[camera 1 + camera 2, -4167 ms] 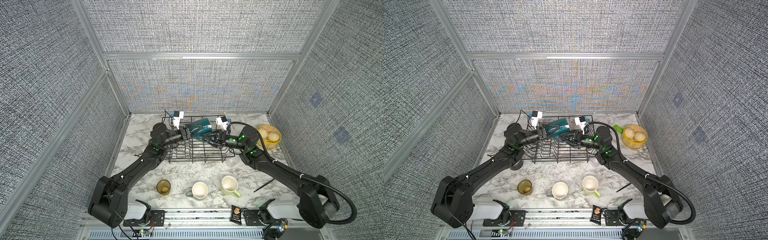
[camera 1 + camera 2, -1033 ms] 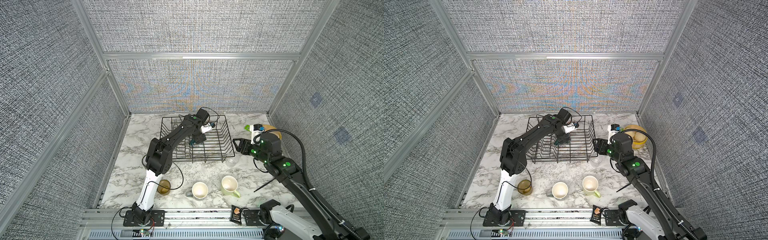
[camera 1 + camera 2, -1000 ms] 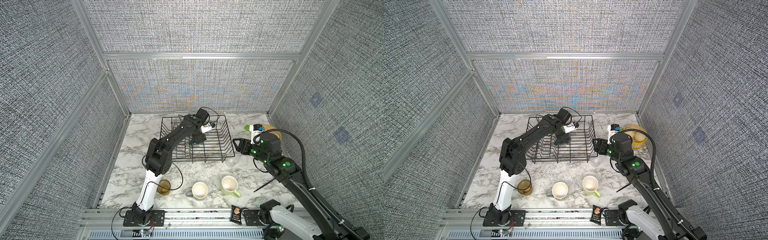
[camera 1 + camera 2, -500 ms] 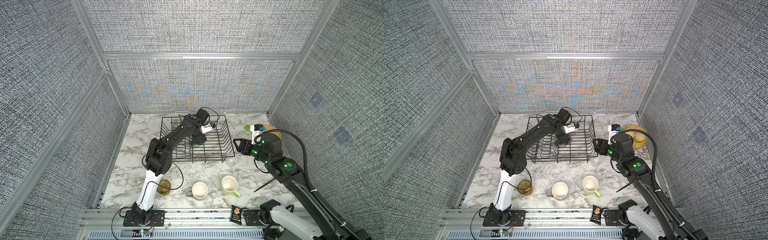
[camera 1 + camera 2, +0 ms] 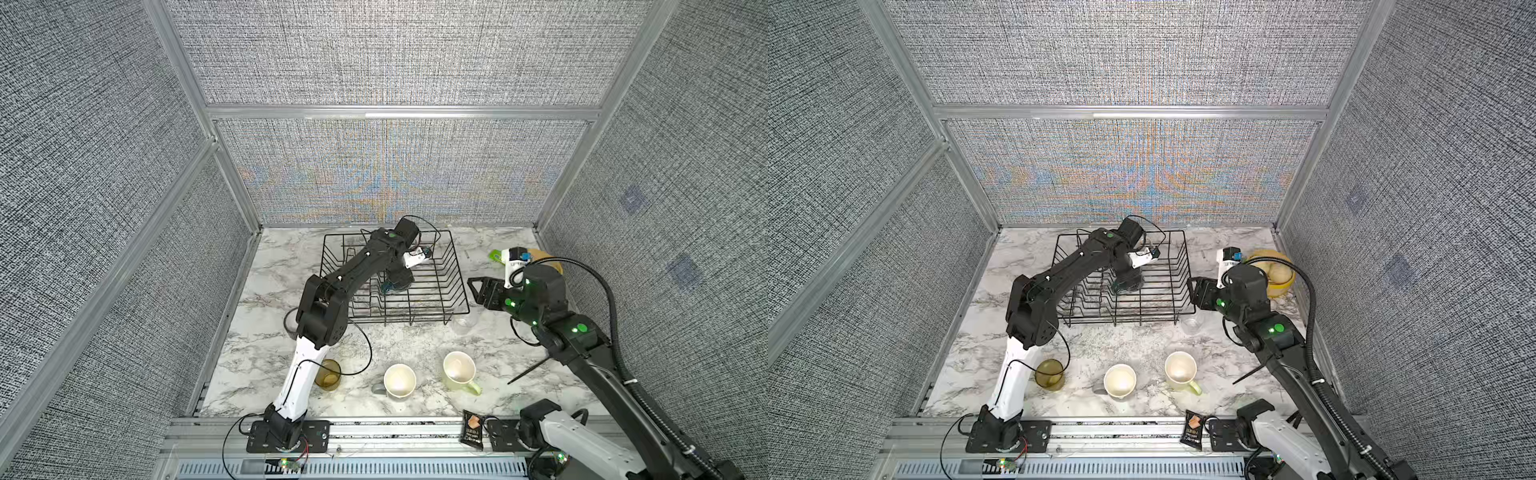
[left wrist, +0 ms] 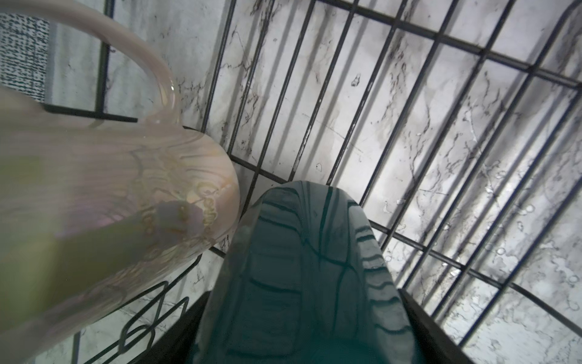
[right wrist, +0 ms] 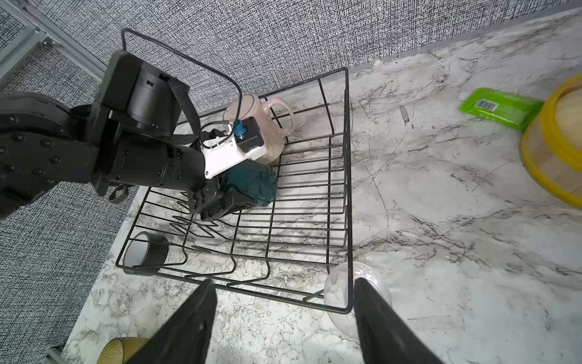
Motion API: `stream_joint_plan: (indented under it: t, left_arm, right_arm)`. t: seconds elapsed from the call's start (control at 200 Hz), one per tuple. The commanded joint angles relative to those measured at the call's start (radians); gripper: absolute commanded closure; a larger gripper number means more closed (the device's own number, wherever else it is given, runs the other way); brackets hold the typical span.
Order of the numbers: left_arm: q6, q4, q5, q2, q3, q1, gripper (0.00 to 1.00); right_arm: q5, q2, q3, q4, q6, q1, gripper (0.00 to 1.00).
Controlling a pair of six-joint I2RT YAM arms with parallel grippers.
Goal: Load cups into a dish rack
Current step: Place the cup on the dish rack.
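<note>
Right wrist view: left claw (image 7: 230, 198) grips teal mug (image 7: 255, 184) inside rack (image 7: 348, 157), just beside pink mug (image 7: 271, 132) set toward rack's wall-side edge; right claw (image 7: 283, 286) hangs open and empty just outside rack's side, clear glass (image 7: 337, 290) on bench (image 7: 441, 220) at rack's nearest corner.

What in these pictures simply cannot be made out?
- Pale pink mug: hidden under the left arm in both top views, blurred in the left wrist view.
- Dark teal mug: mostly covered by that arm in both top views.
- Small clear glass: partly behind dish rack wire, right wrist view.
- Yellow bowl: cut off by that view's edge.
</note>
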Motion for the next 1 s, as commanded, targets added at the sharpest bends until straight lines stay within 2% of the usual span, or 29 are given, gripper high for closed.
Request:
stream_joint_plan:
  t: [0.0,0.43,0.445,0.455,0.475,0.78,0.995]
  left_arm:
    - [-0.001,0.015,-0.005,-0.016,0.006,-0.001,0.21]
    - [0.017,0.025,-0.017,-0.033,-0.004,-0.001,0.13]
    - [0.017,0.026,-0.019,-0.034,-0.006,-0.001,0.1]
    - [0.017,0.026,-0.02,-0.034,-0.007,-0.001,0.03]
    - [0.017,0.027,-0.02,-0.037,-0.011,-0.001,0.01]
    - [0.032,0.064,-0.03,-0.059,-0.048,0.0,0.02]
    - [0.05,0.076,0.019,-0.094,-0.073,0.001,0.12]
  right_arm:
    - [0.008,0.003,0.01,-0.029,-0.016,-0.001,0.31]
    - [0.0,0.01,0.016,-0.043,-0.014,-0.001,0.31]
    - [-0.002,0.01,0.014,-0.04,-0.012,-0.001,0.31]
    - [-0.003,0.011,0.013,-0.038,-0.012,-0.001,0.31]
    - [-0.002,0.012,0.011,-0.035,-0.011,-0.001,0.31]
    - [-0.035,0.033,0.009,-0.017,0.011,-0.001,0.31]
    - [-0.039,0.028,-0.009,0.001,0.024,-0.001,0.31]
